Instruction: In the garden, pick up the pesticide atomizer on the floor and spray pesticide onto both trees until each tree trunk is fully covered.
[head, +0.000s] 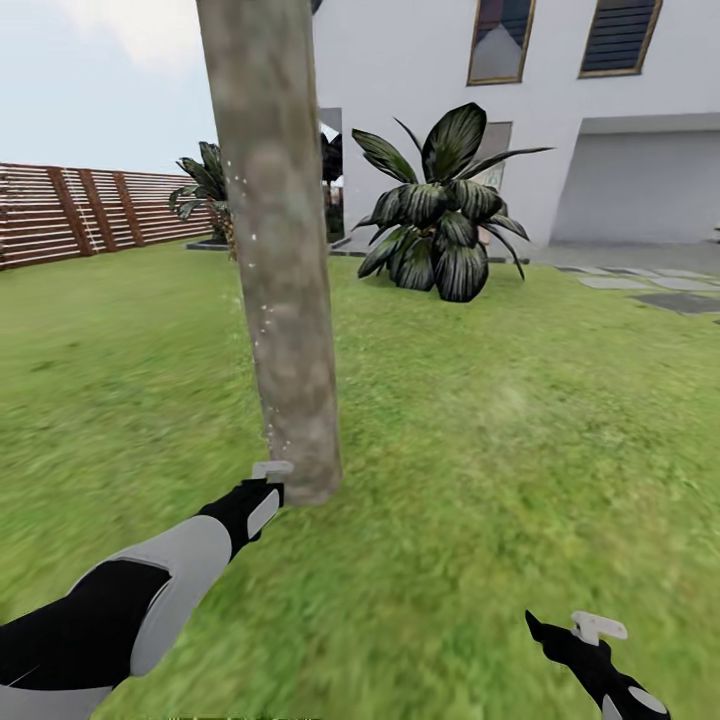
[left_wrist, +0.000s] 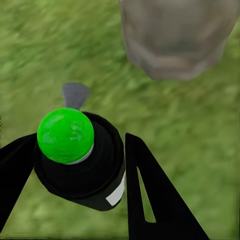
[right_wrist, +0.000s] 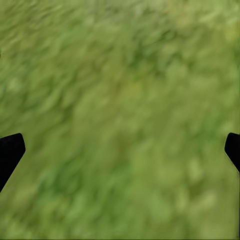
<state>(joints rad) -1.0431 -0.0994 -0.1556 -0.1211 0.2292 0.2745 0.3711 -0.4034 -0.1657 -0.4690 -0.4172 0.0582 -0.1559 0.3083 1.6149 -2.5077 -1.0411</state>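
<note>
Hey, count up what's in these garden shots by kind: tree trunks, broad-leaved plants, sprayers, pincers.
Tree trunk: 1
Broad-leaved plants: 2
Atomizer, green-topped, in the left pincer: 1
Pincers, counting the right pincer over grass: 2
Total: 6

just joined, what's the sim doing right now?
The left gripper is shut on the pesticide atomizer, whose top shows green, held low beside the tree trunk on the lawn. Small white specks dot the trunk's left edge, probably spray. The right gripper is open over bare grass, holding nothing. A broad-leaved plant and a white house stand behind.
</note>
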